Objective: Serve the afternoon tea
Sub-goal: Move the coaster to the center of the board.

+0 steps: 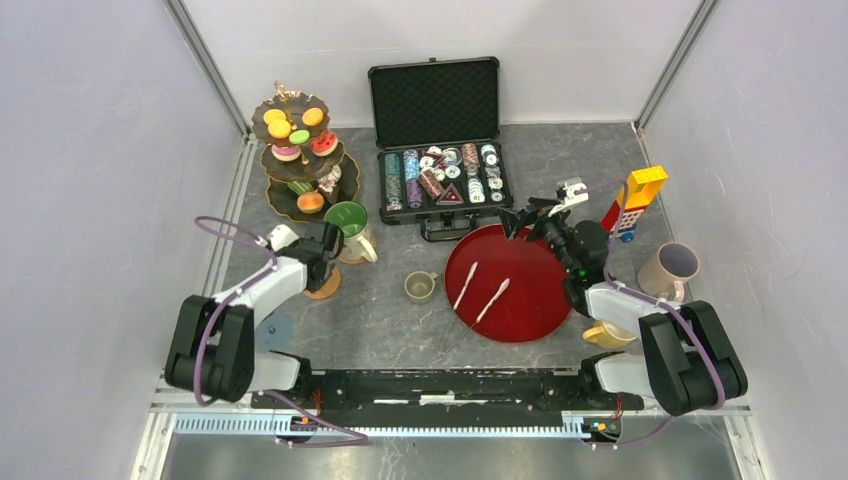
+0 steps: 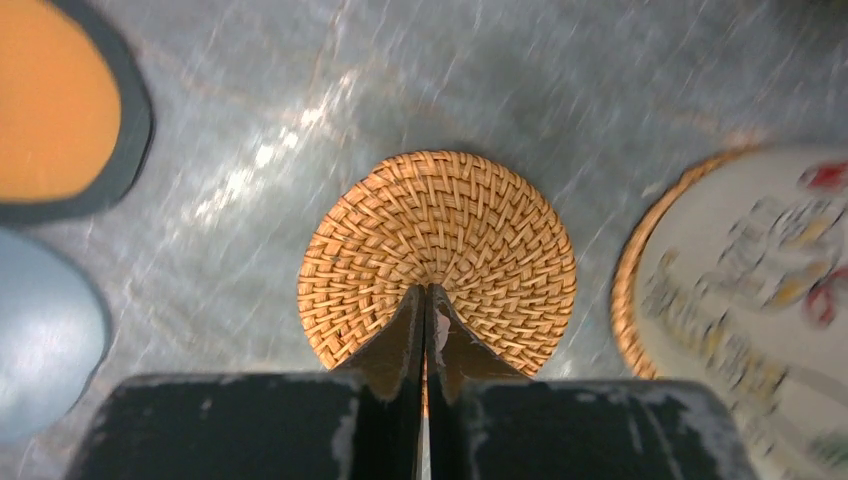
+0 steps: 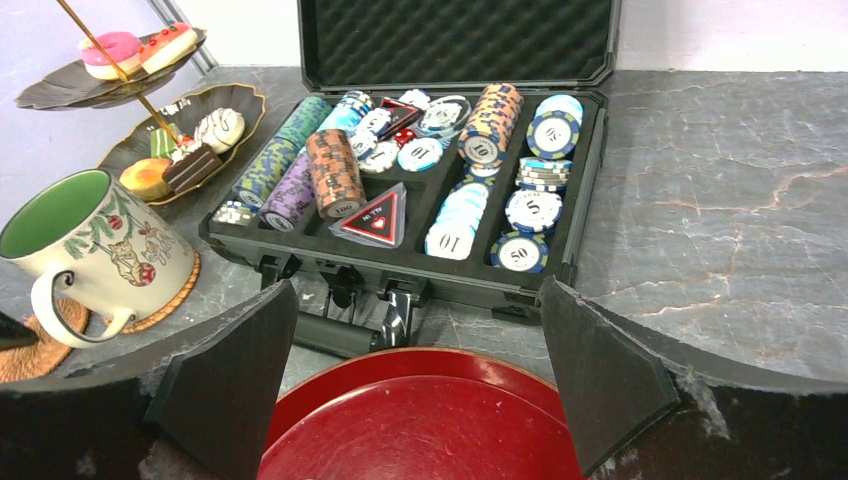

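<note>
Dark scalloped three-tier stand [image 1: 275,198], bearing small toy sweets [image 1: 280,128], stood at the far-left corner of the grey worktop [image 1: 400,320]. Left pincer [image 2: 425,300] was clenched over a round woven rattan coaster [image 2: 440,230]; right pincer [image 3: 420,330] was released above a round red tray [image 1: 530,300].

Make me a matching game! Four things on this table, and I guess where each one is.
Things:
1. white utensils
2. pink donut
3. poker chips
4. woven coaster

Places:
A. in the black case
B. under the left gripper
C. on the red tray
D. on the tiered stand

Pairs: 1-C, 2-D, 3-A, 4-B
</note>
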